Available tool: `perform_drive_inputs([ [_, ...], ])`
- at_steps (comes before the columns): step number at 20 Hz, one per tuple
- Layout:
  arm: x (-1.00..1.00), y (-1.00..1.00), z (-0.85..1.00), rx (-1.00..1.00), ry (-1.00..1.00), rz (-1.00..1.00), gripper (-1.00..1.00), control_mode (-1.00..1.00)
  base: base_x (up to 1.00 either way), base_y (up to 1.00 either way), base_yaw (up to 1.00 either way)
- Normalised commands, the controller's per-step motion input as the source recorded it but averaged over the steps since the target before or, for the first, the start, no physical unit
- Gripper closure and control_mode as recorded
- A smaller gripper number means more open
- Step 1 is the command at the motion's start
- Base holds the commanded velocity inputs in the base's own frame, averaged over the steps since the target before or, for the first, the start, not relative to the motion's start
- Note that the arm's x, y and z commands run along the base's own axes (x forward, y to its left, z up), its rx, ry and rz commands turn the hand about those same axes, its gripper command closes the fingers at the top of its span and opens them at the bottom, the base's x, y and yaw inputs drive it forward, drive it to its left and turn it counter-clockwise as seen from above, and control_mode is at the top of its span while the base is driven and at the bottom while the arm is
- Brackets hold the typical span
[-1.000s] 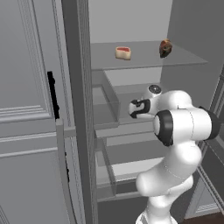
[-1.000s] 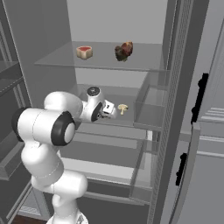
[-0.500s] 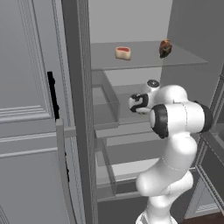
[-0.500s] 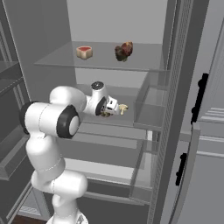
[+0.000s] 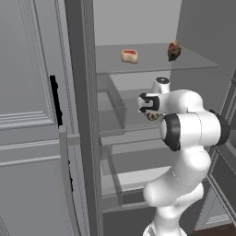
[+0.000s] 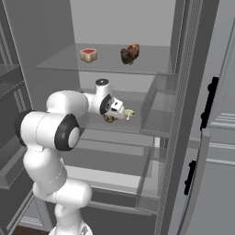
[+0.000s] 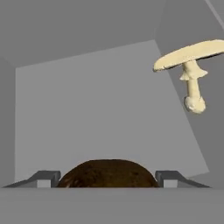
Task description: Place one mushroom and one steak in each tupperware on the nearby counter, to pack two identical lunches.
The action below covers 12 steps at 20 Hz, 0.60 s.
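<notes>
Mushroom, brown cap (image 7: 107, 173): sits right between the end effector's (image 7: 107, 178) two finger tips, on the middle shelf (image 6: 117, 131) of the open fridge. The tips flank the cap on either side, spread about as wide as it; whether they touch or pinch it cannot be told. In the right base view the end effector (image 6: 111, 115) reaches into the shelf with the brown cap (image 6: 109, 118) just under its tip. A second mushroom, pale with a thin stem (image 7: 191, 72), stands just beyond and to one side of the end effector, apart from it (image 6: 129, 113). On the shelf above the end effector lie a pink steak (image 6: 88, 54) and, beside it, a dark brown steak (image 6: 130, 53). Left base view: end effector (image 5: 148, 107) low under that upper shelf (image 5: 152, 62).
</notes>
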Motion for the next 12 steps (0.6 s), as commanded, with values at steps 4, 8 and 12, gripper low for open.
perform_drive_inputs([
  [4,-1.0,0.0,0.02,0.02,-0.11,0.0,1.0,-1.0,0.0,0.0,0.0],
  [8,-1.0,0.0,0.21,0.0,-0.1,0.0,1.0,-1.0,0.0,0.0,0.0],
  [12,-1.0,0.0,0.6,0.0,-0.19,0.0,1.0,-1.0,0.0,0.0,0.0],
])
